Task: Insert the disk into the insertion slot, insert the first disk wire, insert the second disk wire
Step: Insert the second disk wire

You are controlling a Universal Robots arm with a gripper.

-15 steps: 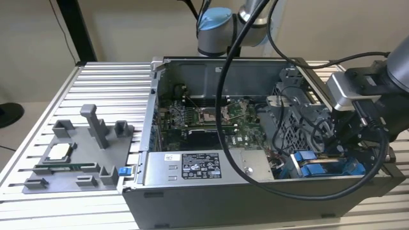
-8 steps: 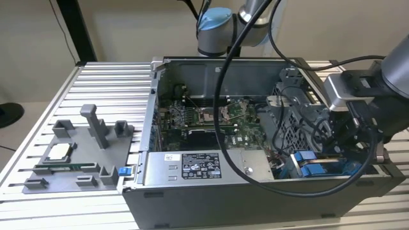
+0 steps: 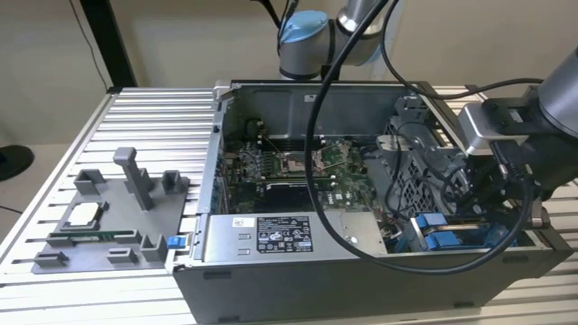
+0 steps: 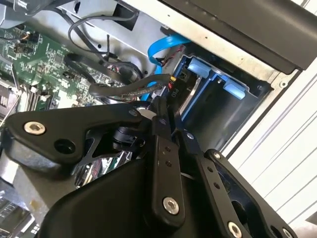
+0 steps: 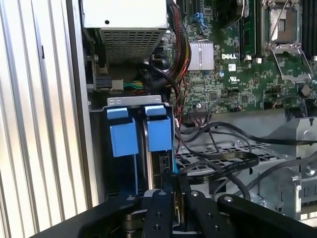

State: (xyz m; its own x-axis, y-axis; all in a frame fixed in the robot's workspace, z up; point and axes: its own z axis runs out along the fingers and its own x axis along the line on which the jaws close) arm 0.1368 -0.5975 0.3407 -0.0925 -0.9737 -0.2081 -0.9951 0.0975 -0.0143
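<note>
From my remote seat, I see the black end effector [image 5: 174,198] clenched on a black wire plug right at the rear edge of the blue-caddied silver disk [image 5: 157,148] already seated upright in its bay, directly ahead of the fingers.

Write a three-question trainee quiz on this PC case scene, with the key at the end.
1. True or false: the disk in its blue caddy already sits in the drive bay of the computer case.
2. Multiple choice: the gripper is nearest to A) the grey parts tray B) the black cable connector at the disk C) the processor socket.
3. Fill in: in the exterior view, the grey parts tray lies outside the case on that view's ____ side.

Key: 1 true; 2 B; 3 left.
</note>
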